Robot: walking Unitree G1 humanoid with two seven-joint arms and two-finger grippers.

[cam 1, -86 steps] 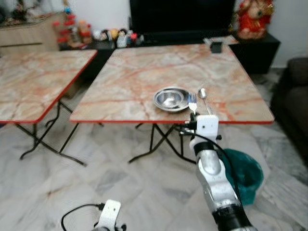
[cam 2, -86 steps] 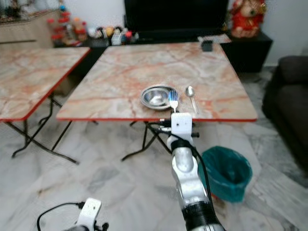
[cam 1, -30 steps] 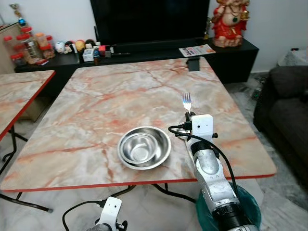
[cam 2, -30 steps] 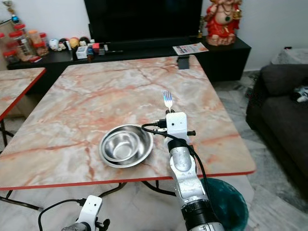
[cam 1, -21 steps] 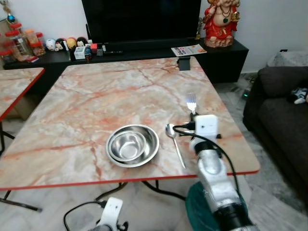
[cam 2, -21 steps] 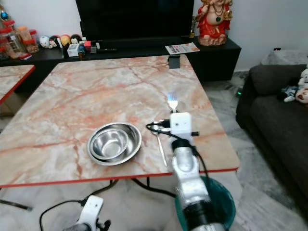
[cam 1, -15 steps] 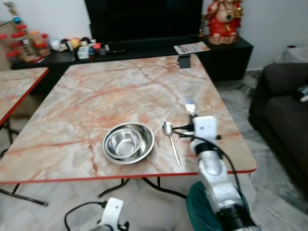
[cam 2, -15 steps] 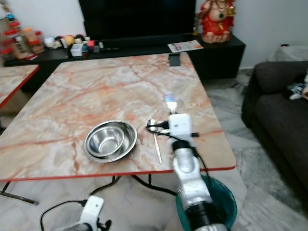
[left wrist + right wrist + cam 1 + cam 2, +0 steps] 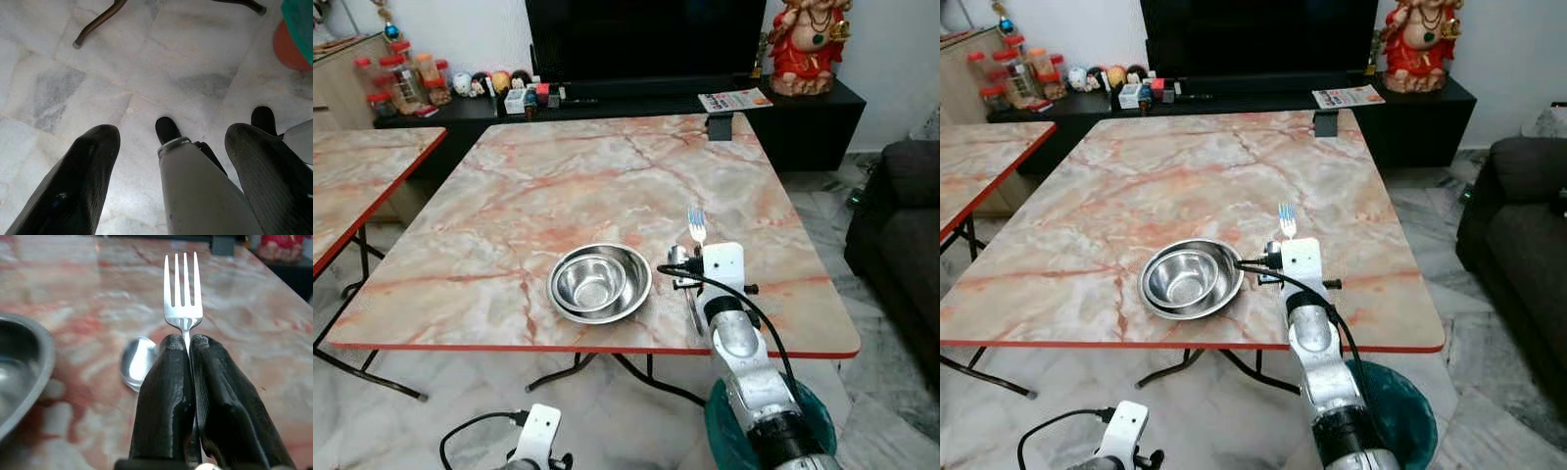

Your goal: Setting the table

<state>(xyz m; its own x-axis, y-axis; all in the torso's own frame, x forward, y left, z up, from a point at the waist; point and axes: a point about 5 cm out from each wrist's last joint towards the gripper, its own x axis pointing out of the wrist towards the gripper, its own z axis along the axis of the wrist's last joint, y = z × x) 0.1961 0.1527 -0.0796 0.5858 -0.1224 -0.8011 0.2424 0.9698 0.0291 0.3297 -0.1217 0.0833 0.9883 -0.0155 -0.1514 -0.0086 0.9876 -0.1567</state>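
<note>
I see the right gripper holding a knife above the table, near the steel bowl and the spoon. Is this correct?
Not quite. The right gripper holds a fork, not a knife: the right wrist view shows its four tines. The rest is right: it is above the table, near the steel bowl and the spoon.

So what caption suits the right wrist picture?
Right gripper clamps a fork, prongs forward, above a spoon beside a steel bowl.

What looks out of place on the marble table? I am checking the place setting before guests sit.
Nothing stands out. The shiny steel bowl sits upright near the front edge of the marble table, the silver spoon lies flat beside it, and the right gripper holds the silver fork above the table.
</note>
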